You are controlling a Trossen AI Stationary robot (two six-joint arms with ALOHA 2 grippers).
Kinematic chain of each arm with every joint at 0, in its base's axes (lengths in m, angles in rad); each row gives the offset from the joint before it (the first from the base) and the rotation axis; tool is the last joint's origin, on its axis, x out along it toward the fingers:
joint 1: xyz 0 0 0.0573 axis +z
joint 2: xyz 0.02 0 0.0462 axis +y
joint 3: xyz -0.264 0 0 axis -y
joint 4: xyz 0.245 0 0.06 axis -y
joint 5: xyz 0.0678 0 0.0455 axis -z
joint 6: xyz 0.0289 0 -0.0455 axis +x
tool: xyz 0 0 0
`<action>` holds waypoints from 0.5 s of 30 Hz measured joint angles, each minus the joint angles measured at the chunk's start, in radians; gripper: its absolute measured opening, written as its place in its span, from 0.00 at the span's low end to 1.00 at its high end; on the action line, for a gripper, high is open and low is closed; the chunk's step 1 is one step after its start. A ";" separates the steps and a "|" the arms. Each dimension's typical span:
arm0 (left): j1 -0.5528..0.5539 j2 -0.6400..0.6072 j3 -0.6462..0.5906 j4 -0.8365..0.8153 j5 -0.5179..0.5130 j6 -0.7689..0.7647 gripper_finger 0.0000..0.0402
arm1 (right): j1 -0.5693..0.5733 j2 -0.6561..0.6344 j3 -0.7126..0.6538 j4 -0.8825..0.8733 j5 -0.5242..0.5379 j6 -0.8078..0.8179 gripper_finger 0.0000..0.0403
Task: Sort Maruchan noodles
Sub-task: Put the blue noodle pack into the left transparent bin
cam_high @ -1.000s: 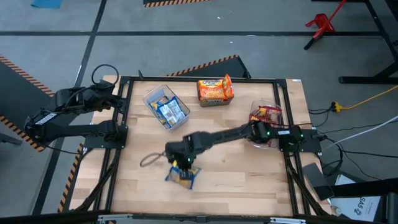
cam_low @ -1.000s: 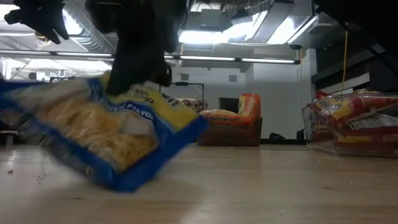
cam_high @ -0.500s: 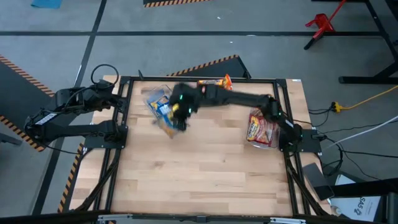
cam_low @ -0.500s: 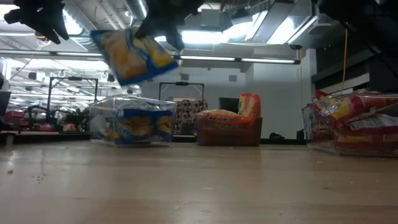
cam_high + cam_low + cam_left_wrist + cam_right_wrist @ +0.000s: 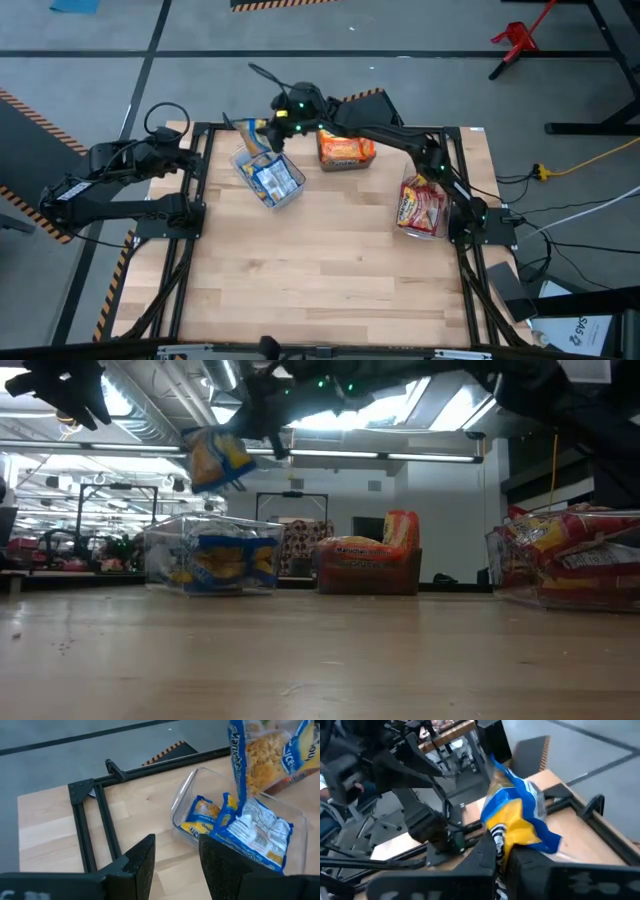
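The near bench (image 5: 330, 270) was noted bare. At the far left, the right hand (image 5: 262, 128) was clamped shut on a blue-and-yellow packet (image 5: 215, 458), held above the clear bin (image 5: 268, 172) of like packets, evidently for release there. The left hand (image 5: 175, 865) was parked part open, holding nothing. The low view alone confirmed the packet's clearance; the high view showed its alignment.

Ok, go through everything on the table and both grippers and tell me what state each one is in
Right gripper: shut on the blue-and-yellow packet, held in the air above the clear bin.
Left gripper: open, empty, waiting at the table's left edge.
Clear bin: holds blue-and-yellow packets.
Orange packets: stacked at the far edge.
Red packets: stacked in the right bin.
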 joint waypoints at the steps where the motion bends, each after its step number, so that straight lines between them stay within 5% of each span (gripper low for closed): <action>1: 0.000 0.000 0.000 0.000 -0.005 0.000 0.36 | -0.006 0.010 0.000 0.035 -0.011 0.001 0.00; 15: 0.000 0.000 0.000 0.000 -0.057 0.000 0.36 | -0.030 0.167 0.000 0.185 -0.022 -0.239 0.00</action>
